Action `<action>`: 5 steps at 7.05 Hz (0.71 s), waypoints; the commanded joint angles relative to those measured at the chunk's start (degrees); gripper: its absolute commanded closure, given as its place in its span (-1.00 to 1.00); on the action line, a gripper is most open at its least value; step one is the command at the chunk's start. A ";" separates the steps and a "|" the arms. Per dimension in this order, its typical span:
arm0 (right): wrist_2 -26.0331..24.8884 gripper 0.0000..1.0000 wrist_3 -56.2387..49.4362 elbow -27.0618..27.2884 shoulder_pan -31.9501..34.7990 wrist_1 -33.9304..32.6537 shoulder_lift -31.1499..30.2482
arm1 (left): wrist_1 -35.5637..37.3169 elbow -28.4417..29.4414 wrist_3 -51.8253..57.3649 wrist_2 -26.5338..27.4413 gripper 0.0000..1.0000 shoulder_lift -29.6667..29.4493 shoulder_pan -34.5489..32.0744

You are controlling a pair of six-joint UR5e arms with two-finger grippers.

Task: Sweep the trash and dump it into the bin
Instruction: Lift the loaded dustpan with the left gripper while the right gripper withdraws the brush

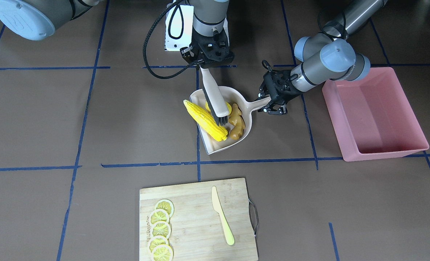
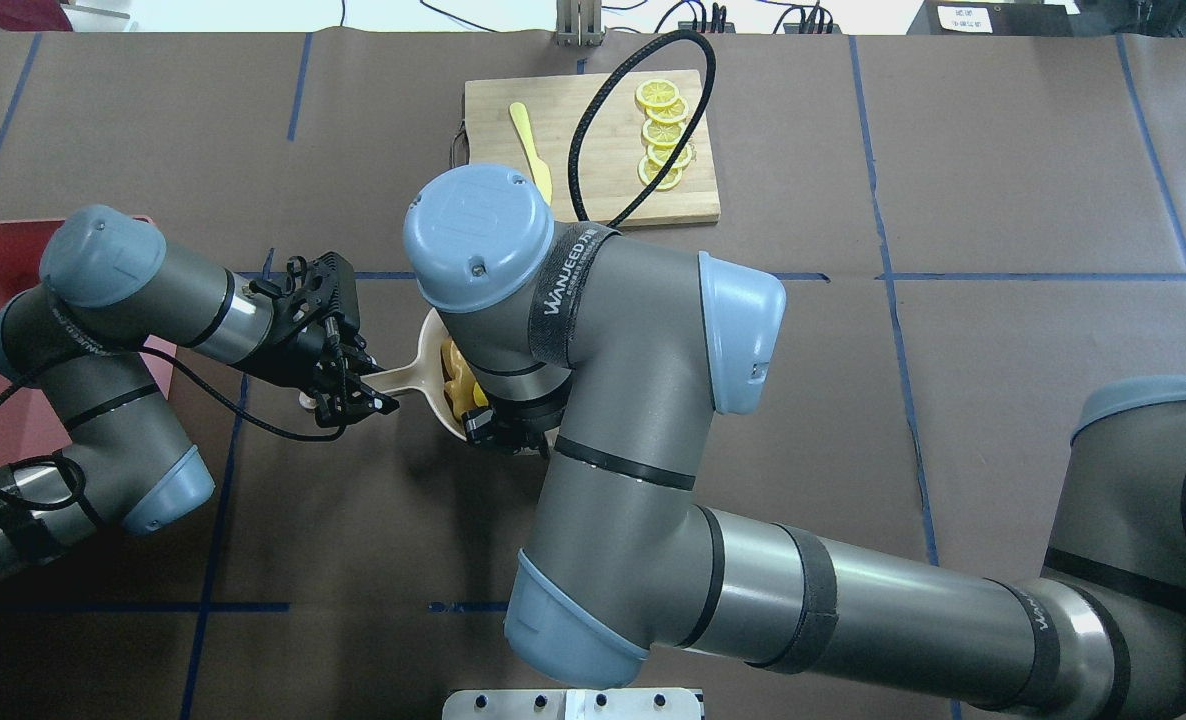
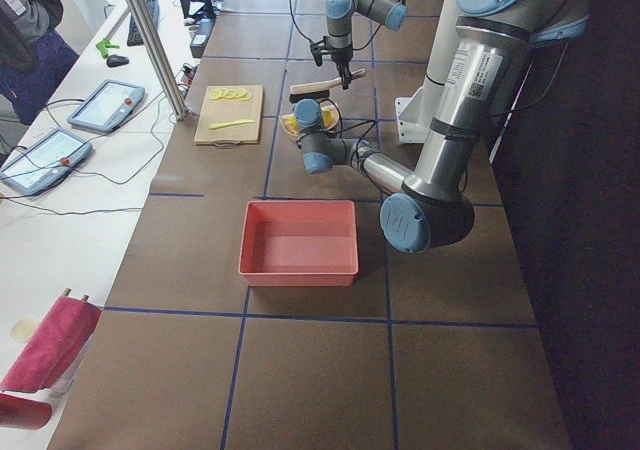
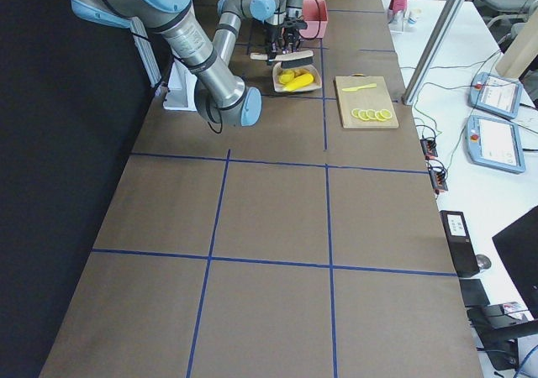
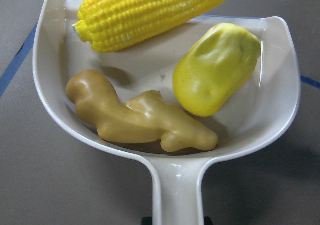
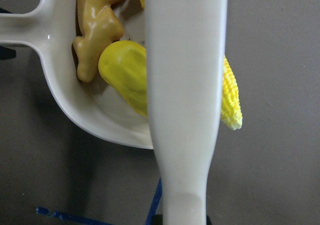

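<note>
The pink bin [image 1: 376, 108] stands just beyond my left hand [image 1: 273, 103], away from the dustpan [image 1: 215, 146], so this arm is nearer. The hand is closed on the pan's handle [image 1: 255, 103], which points roughly at the bin. The corn cob [image 1: 205, 119], lumpy vegetable [image 5: 217, 70] and ginger root [image 1: 236, 125] lie inside, with the right hand [image 1: 202, 65] clamping the brush [image 1: 215, 98] above.

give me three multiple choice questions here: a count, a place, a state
1. How many lemon slices lie on the cutting board? A three B five C seven
2. Where is the ginger root? A in the dustpan B on the cutting board C among the lemon slices
3. The left gripper is: A open in the air B shut on a lemon slice C shut on the dustpan's handle
Answers: 1 B, five in a row; 2 A, it rests inside the pan; 3 C, it clamps the handle.
</note>
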 commanded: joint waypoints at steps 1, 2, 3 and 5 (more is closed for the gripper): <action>1.47 1.00 0.00 7.73 3.02 -3.66 -2.24 | -1.98 -0.09 -2.66 -0.09 1.00 -0.48 0.04; 3.74 1.00 -0.18 13.79 7.21 -3.77 -6.43 | -2.07 -0.45 -3.72 -0.09 1.00 -0.66 -0.04; 6.12 1.00 -0.61 18.03 12.13 -3.77 -10.13 | -2.16 -1.93 -4.60 -0.09 1.00 -0.49 -0.31; 9.37 1.00 -0.88 20.61 19.44 -3.86 -15.15 | -2.16 -5.88 -9.15 0.00 1.00 0.13 -1.27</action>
